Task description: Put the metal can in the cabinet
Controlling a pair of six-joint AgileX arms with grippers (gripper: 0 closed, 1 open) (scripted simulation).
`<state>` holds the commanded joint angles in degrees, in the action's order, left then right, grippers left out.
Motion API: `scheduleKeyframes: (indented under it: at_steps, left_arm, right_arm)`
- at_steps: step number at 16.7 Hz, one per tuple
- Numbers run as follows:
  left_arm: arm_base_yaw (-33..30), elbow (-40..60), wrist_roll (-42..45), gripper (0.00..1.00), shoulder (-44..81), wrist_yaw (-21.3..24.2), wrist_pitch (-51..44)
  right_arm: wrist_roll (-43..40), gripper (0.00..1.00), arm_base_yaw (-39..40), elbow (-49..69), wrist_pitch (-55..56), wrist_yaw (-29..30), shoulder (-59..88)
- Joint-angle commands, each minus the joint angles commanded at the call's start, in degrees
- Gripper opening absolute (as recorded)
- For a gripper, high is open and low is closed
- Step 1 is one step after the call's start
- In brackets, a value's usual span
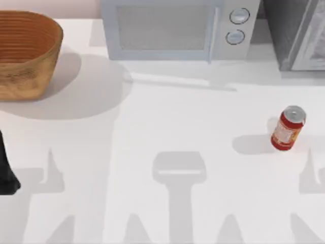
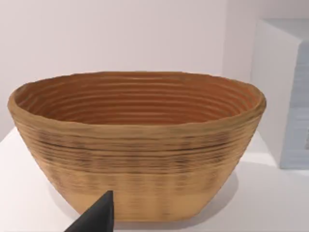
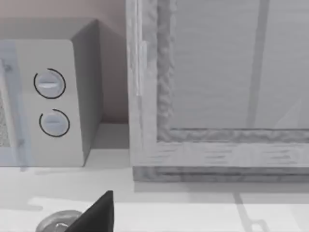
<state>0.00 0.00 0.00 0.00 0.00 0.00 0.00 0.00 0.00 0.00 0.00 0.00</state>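
At the tabletop's (image 1: 152,152) far left edge, we are keeping our left arm (image 1: 6,173) low and parked; a dark tip of the left pincer (image 2: 96,215) is showing in the left wrist view, and we cannot tell whether it is apart or together. Just ahead of that pincer, the woven basket (image 2: 137,145) is standing upright on the tabletop, its ribbed inside facing up. Farther right, along the back, the light-grey microwave (image 1: 167,30) is sitting with its two round knobs (image 1: 237,25) toward the cabinet (image 1: 297,33), which is occupying the back right corner with its door closed. In the right wrist view we are looking at the cabinet's framed door straight ahead of the right pincer (image 3: 99,212), with the microwave off to one side; we cannot tell this pincer's state either. The metal can (image 1: 288,128) is standing on the tabletop at the right, well in front of the cabinet, and its silver top is showing just beside the right pincer's dark tip, apart from it.
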Motion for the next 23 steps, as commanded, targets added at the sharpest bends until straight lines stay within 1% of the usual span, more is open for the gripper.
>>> scheduleKeyframes:
  at_steps: [4,6,9,14,23]
  left_arm:
    - [0.0,0.0,0.0,1.0,0.0,0.0,0.0]
    - [0.0,0.0,0.0,1.0,0.0,0.0,0.0]
    - [0.0,0.0,0.0,1.0,0.0,0.0,0.0]
    - [0.0,0.0,0.0,1.0,0.0,0.0,0.0]
    - [0.0,0.0,0.0,1.0,0.0,0.0,0.0]
  right_arm:
    - [0.13,1.0,0.25,0.24,1.4,0.55,1.54]
    - [0.43,1.0,0.94,0.77,4.65,1.73,5.26]
    - [1.12,1.0,2.84,1.89,12.42,4.4,14.59]
    - [2.64,1.0,8.13,4.1,31.08,10.43,38.29]
    - [5.48,1.0,20.55,7.56,71.14,22.99,89.75]
